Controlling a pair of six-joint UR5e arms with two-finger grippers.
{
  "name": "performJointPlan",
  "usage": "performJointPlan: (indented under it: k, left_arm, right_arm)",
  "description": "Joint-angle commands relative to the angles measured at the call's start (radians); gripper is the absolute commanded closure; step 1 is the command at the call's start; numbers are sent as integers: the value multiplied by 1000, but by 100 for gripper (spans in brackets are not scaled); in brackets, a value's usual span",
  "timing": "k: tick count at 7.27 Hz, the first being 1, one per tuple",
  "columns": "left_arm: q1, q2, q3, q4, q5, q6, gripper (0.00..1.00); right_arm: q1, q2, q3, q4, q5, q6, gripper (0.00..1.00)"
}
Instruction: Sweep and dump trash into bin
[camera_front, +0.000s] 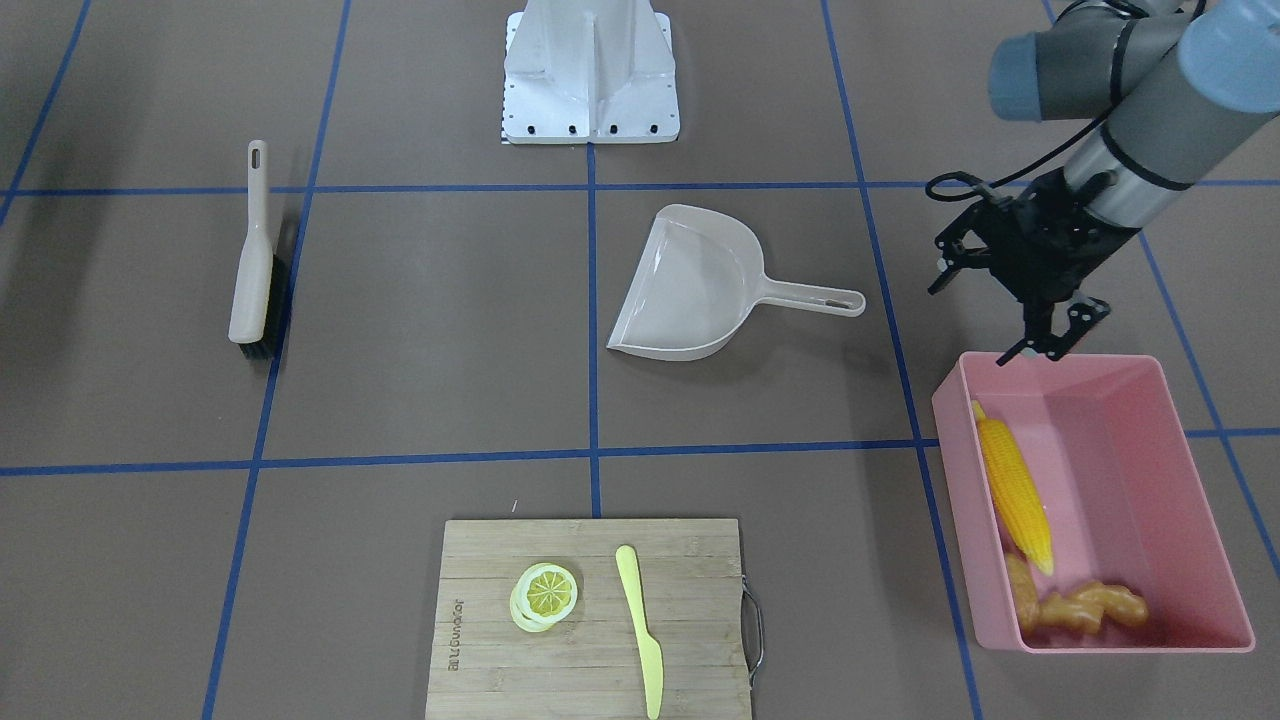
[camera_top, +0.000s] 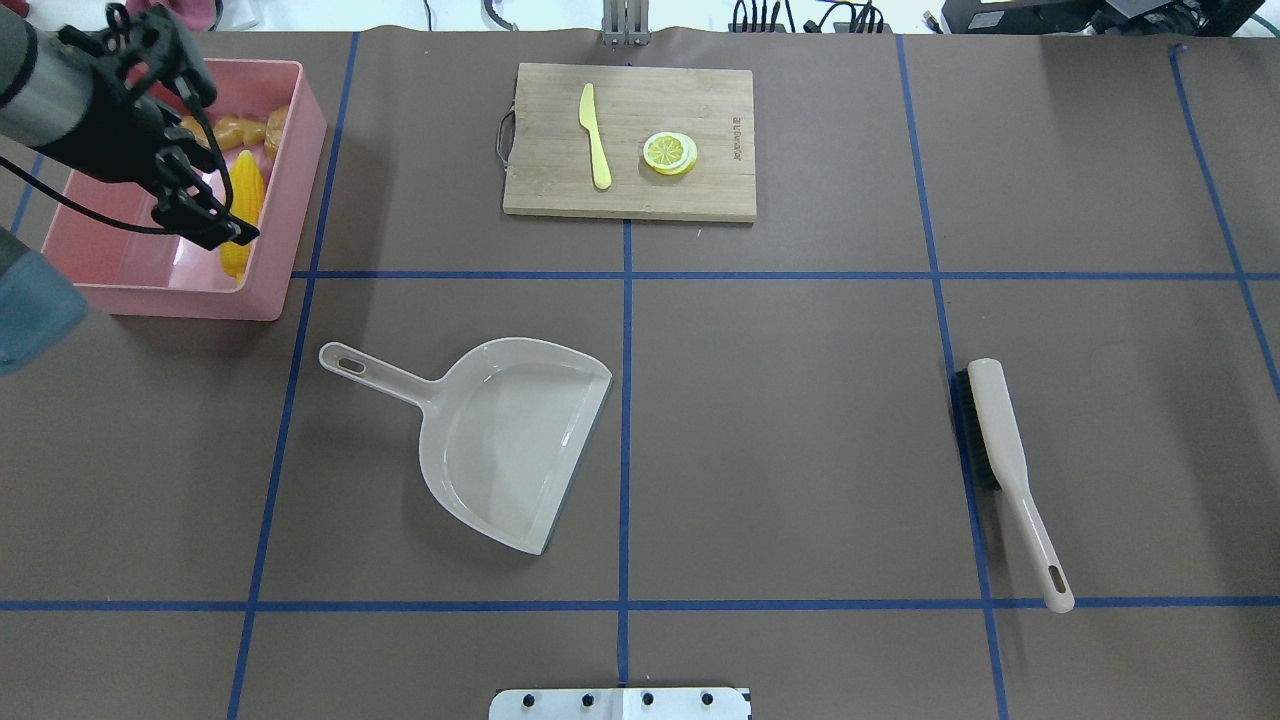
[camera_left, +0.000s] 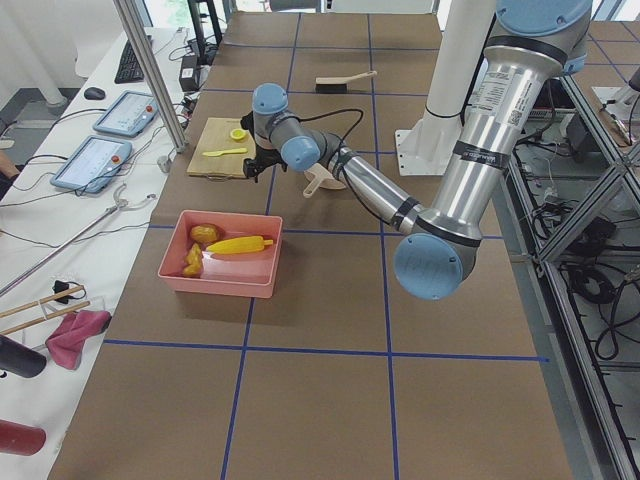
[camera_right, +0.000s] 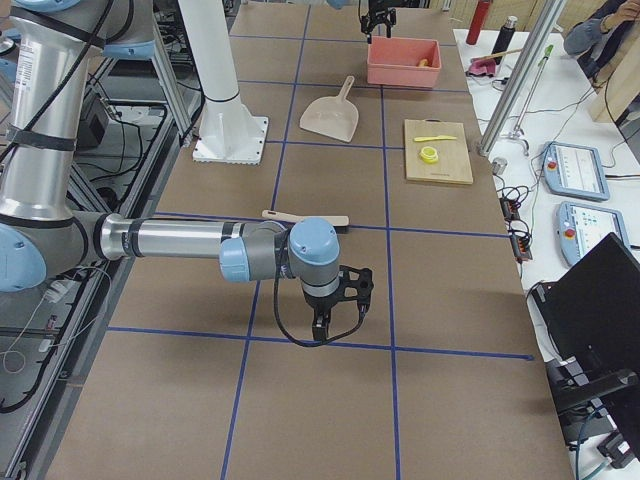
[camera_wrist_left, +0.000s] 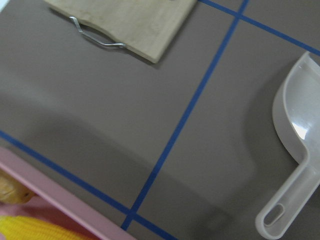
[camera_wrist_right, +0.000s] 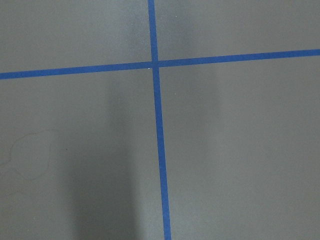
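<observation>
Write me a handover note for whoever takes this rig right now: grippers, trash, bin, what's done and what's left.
Left gripper: open, empty, above the bin's robot-side end.
Right gripper: over bare table on the robot's right; open.
Trash: corn cob, potato and ginger root all lie in the bin.
Dustpan lies empty at mid-table; brush lies on the right side.
Done: sweep and dump. Left: probably only retracting the left arm.

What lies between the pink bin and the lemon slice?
The pale yellow knife, lying on the wooden cutting board; the overhead view shows it.
</observation>
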Motion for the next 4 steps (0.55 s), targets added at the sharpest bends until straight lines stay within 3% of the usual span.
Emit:
performJointPlan:
  k: [1,4]
  left_arm:
    - [-108,7,-70,171,-5,-74,2]
    - [-287,20,-62,493,-3,-91,2]
  right_arm:
    - [2,-6,-2,0,0,0,0]
    - [0,-2,0,0,0,-2,0]
